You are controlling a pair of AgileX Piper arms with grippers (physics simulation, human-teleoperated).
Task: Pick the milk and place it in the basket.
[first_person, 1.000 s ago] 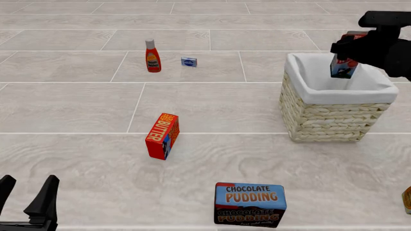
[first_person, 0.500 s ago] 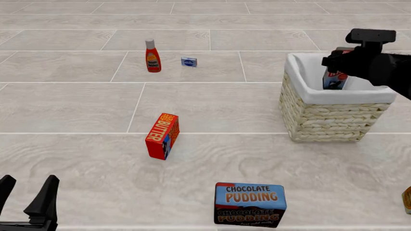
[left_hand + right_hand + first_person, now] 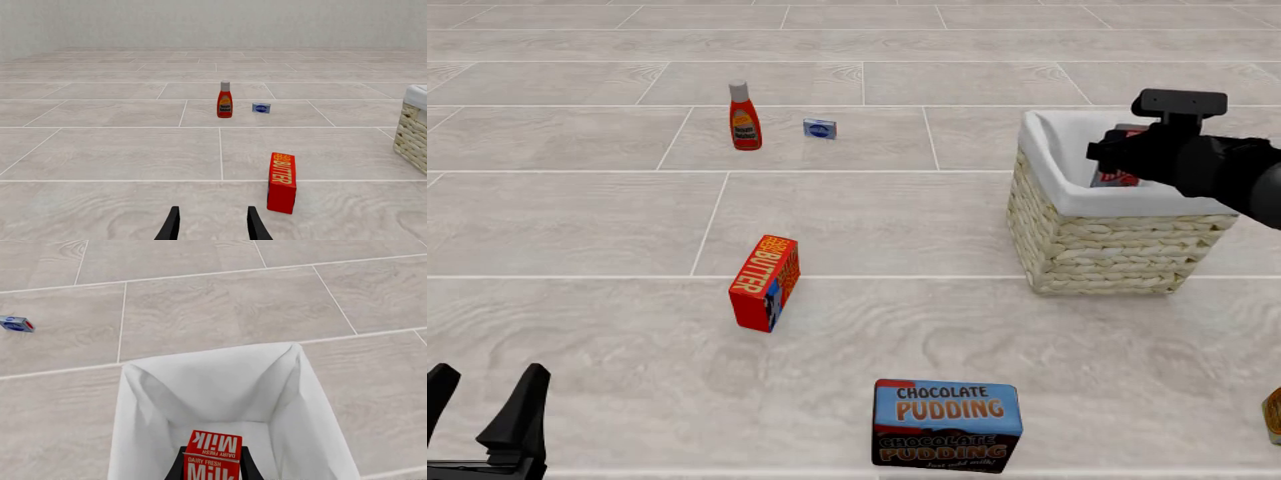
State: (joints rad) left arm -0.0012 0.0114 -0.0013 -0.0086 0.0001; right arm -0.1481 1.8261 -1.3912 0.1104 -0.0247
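The milk (image 3: 1114,179) is a red-topped carton, held low inside the basket (image 3: 1108,245), with only its top showing over the white lining. My right gripper (image 3: 1120,163) is shut on the milk and reaches into the basket from the right. In the right wrist view the milk (image 3: 212,457) sits between the fingers (image 3: 175,469), above the basket's white lining (image 3: 133,415). My left gripper (image 3: 487,382) is open and empty at the near left; it also shows in the left wrist view (image 3: 212,224).
A Butter box (image 3: 763,283) stands mid-floor. A red ketchup bottle (image 3: 743,117) and a small blue box (image 3: 819,128) stand at the back. A Chocolate Pudding box (image 3: 946,424) is near the front edge. An orange item (image 3: 1273,415) peeks in at the right edge.
My right gripper has come down and slightly left with the milk, from above the basket rim to low inside the basket. The left arm has not moved.
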